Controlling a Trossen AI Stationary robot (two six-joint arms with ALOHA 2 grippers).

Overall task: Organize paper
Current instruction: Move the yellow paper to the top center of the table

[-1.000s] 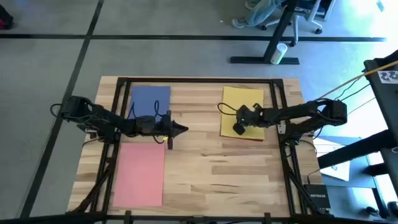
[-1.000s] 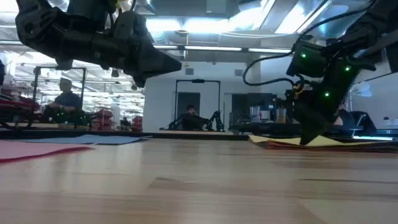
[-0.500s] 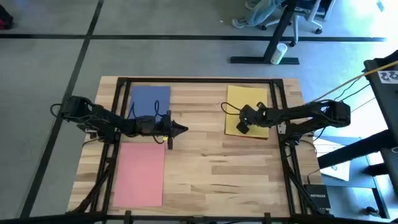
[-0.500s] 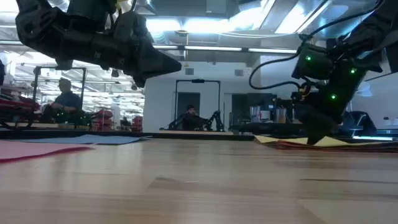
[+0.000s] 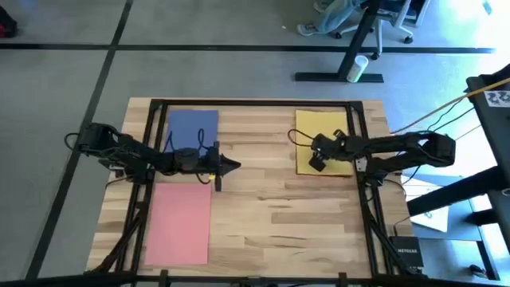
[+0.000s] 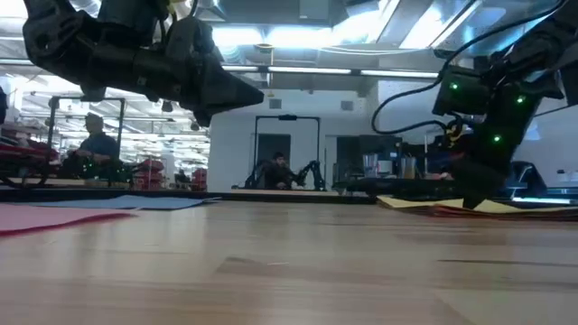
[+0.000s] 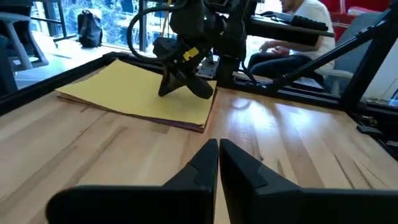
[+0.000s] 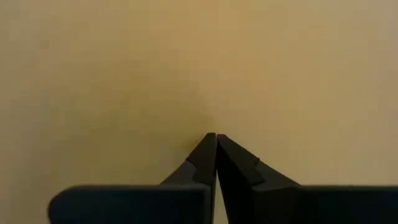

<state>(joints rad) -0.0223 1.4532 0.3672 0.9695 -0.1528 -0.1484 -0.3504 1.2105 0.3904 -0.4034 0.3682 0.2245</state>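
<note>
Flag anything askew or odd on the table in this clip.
The yellow sheet lies on another sheet whose reddish edge peeks out beneath, so the stack is not flush. The right gripper presses shut on it. Blue sheet and pink sheet lie flat and square. Left gripper hovers, shut.

1. The right gripper (image 5: 316, 163) and its arm are covering part of the yellow sheet (image 5: 319, 127) from above.
2. A darker sheet (image 7: 186, 124) is showing only as a thin edge beneath the yellow one; its colour is reddish.
3. The right wrist view is showing nothing but yellow paper beyond the closed fingertips (image 8: 214, 146).
4. The left arm (image 5: 135, 155) is crossing the near end of the blue sheet (image 5: 191, 127).
</note>
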